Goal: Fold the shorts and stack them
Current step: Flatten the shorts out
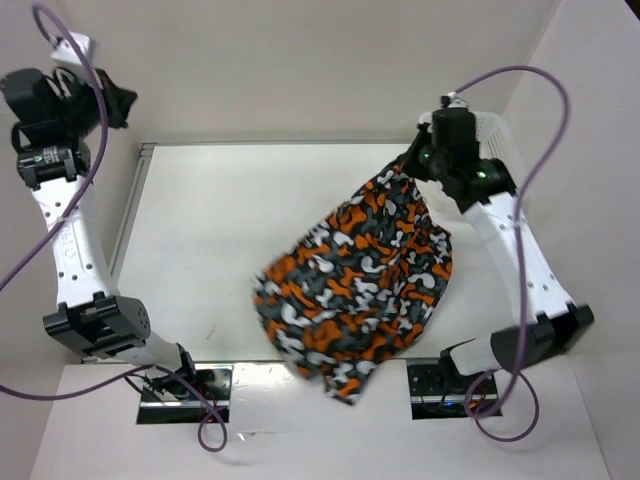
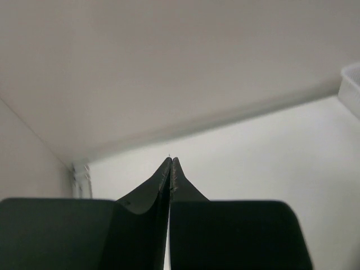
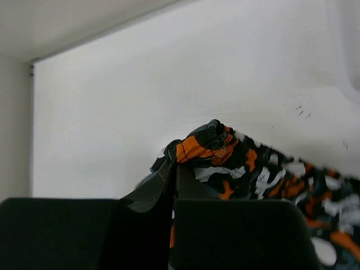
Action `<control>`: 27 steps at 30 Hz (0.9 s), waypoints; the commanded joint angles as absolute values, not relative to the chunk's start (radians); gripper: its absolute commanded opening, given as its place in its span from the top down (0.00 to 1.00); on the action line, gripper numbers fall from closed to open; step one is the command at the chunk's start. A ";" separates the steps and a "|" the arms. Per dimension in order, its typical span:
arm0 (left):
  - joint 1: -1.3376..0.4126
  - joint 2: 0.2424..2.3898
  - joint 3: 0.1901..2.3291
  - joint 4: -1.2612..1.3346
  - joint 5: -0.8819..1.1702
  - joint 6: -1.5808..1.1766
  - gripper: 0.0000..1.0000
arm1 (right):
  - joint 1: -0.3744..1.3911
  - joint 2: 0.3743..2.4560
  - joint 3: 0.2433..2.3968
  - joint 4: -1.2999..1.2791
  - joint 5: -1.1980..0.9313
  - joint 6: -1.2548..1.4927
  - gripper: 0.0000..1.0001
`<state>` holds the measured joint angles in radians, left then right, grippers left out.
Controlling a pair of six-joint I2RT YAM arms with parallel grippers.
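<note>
The right gripper (image 1: 408, 166) is clamped on one bunched corner of the shorts (image 1: 355, 280), at the far right of the table (image 1: 200, 240). In the right wrist view, the two fingers of the right gripper (image 3: 175, 166) are pressed together with a knot of orange, black and grey cloth pinched at their tips, and the rest of the shorts (image 3: 270, 185) trails off to the right and downward. From above, the shorts spread out from that held corner toward the near middle of the table, widening as they go. Their nearest end overlaps the table's near edge, between the two arm bases. The cloth's left edge looks blurred. The left gripper (image 1: 118, 103) is at the far left, well away from the shorts, raised over the table's far left corner. In its own wrist view the left gripper (image 2: 170, 166) has its fingers closed against each other with nothing between them. A white basket (image 1: 497, 135) sits at the far right, just behind the right arm, and its corner (image 2: 351, 84) shows at the right edge of the left wrist view.
</note>
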<state>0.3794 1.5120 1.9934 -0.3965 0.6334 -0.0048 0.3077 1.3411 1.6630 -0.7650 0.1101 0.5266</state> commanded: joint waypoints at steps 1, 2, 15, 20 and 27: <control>0.385 1.483 1.854 -0.299 0.641 0.000 1.00 | 0.305 1.447 1.646 -0.600 0.104 0.528 1.00; 0.385 1.483 1.820 -0.299 0.641 0.000 1.00 | 0.305 1.485 1.646 -0.589 0.089 0.528 1.00; 0.108 1.385 1.416 -0.393 0.497 0.000 0.98 | 0.305 1.690 1.554 -0.518 0.089 0.528 1.00; -0.049 1.298 1.150 -0.373 0.462 0.000 0.81 | 0.305 1.641 1.502 -0.508 0.089 0.528 1.00; -0.274 1.201 0.936 -0.391 0.387 0.000 0.09 | 0.305 1.577 1.422 -0.499 0.078 0.537 1.00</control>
<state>-0.2333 1.2507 0.9741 -0.4038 0.4179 -0.0025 0.3077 1.6497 1.4498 -0.5514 0.0822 0.5308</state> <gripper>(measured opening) 0.890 0.005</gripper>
